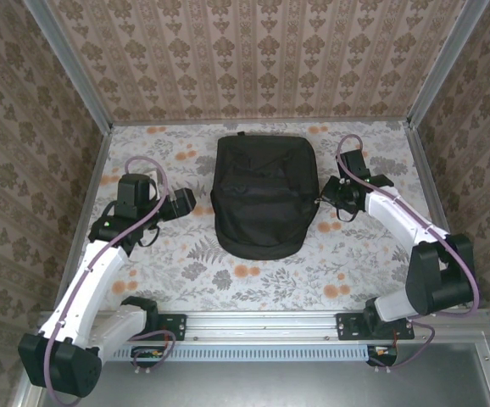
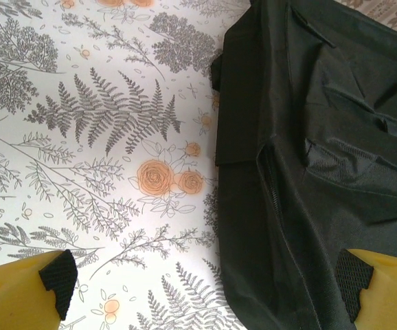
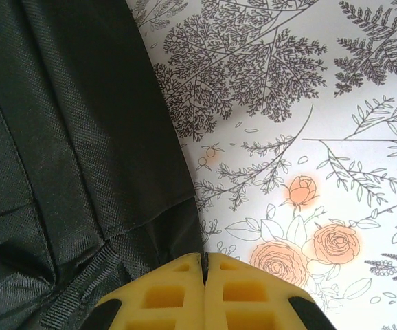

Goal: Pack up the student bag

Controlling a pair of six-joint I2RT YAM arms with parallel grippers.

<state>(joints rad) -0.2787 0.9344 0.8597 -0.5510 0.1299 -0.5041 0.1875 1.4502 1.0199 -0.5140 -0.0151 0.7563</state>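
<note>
The student bag (image 1: 262, 195) is a large black fabric backpack lying flat in the middle of the floral table, its rounded end toward the arms. My left gripper (image 1: 196, 202) hovers at its left edge, open wide. In the left wrist view the left gripper (image 2: 205, 285) spans the bag (image 2: 322, 172) edge and bare table, holding nothing. My right gripper (image 1: 320, 201) is at the bag's right edge. In the right wrist view the right gripper (image 3: 203, 260) is shut, with a thin black sliver of the bag (image 3: 61, 137) edge pinched between its tips.
The floral table (image 1: 355, 263) is walled by patterned panels on three sides, with metal posts at the corners. A rail (image 1: 262, 326) carrying both arm bases runs along the near edge. Bare tabletop lies on each side of the bag and in front of it.
</note>
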